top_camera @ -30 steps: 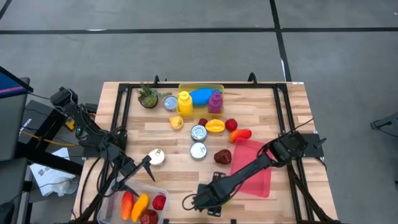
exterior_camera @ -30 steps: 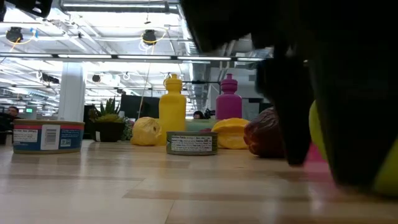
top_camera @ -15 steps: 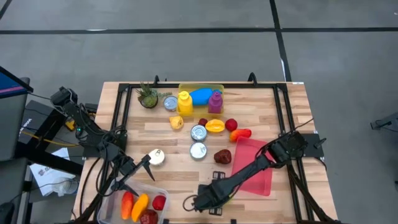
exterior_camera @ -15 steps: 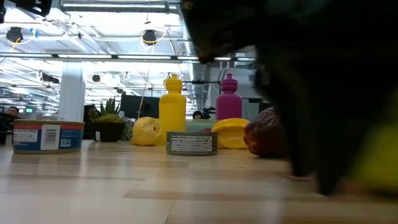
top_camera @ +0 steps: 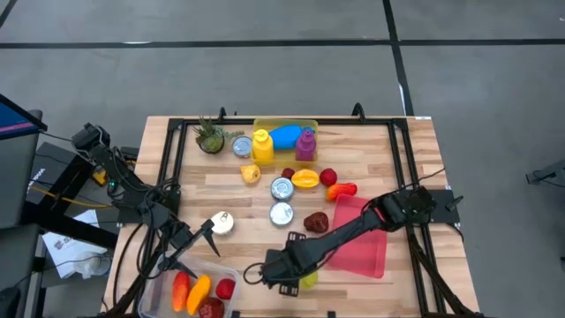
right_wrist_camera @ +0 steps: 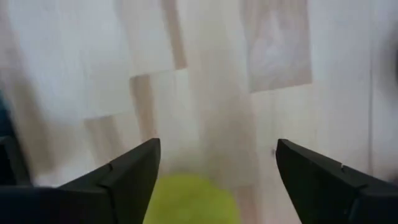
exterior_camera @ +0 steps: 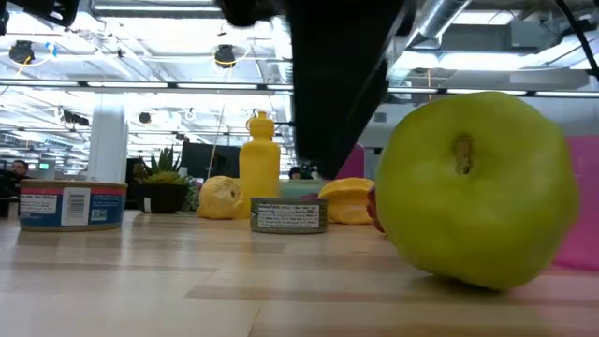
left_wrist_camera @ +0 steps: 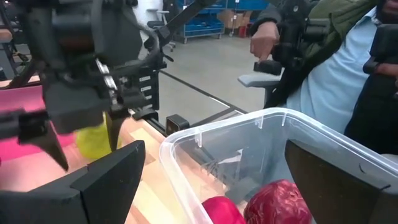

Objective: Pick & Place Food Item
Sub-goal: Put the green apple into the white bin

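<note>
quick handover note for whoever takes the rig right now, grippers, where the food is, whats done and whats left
Right gripper: open, empty, at the table's near edge just left of the green apple, which sits free on the wood.
Left gripper: open, empty, waiting above the clear bin at the near left corner.
Done: the bin holds several red and orange pieces.
Left: the apple is not binned; other food remains mid-table by the cans and bottles. Regrasping the apple looks like the next step.
</note>
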Controlling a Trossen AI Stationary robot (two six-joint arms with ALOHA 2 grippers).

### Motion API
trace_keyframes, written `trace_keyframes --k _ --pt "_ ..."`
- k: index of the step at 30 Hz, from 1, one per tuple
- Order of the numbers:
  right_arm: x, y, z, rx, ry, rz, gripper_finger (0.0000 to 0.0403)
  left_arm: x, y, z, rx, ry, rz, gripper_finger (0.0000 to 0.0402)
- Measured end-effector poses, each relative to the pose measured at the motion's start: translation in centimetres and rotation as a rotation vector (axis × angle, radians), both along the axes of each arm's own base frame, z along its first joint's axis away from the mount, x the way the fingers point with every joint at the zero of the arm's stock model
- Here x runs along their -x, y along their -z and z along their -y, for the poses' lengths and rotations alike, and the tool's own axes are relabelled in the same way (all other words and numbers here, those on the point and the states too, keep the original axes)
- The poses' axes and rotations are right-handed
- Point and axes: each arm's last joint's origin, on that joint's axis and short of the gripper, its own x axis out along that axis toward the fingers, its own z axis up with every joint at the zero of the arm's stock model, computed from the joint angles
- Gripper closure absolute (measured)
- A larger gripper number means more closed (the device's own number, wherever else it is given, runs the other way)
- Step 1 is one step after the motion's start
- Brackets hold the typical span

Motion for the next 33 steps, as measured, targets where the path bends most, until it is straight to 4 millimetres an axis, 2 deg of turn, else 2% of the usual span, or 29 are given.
trace_keyframes --k 3,7,12,14,20,26,33 --pt "0.5 -1.3 -0.6 -0.012 0.023 -0.018 0.0093 0.0 0.1 0.0 -0.004 0.000 -0.004 0.0024" --pt "2.1 -3.0 -1.8 -0.003 0.050 -0.087 0.0092 0.0 0.1 0.0 -0.004 0.000 -0.004 0.0024" --pt "3.9 -3.4 -4.3 0.007 0.022 -0.095 0.0092 0.0 0.1 0.0 -0.004 0.001 -0.004 0.0024" --pt "4.3 -3.2 -4.8 0.028 0.019 -0.089 0.0092 0.0 0.1 0.0 -0.004 0.001 -0.004 0.0024" --pt "4.0 -2.4 -3.7 0.082 0.074 -0.104 0.0089 0.0 0.1 0.0 -0.004 0.001 -0.004 0.0024" --pt "3.6 -1.8 -3.4 0.080 0.048 -0.124 0.0063 0.0 0.1 0.0 -0.005 0.001 -0.005 0.0024" --pt "2.9 0.8 -3.9 0.081 0.022 -0.147 0.0043 0.0 0.1 0.0 -0.006 0.004 -0.007 0.0024"
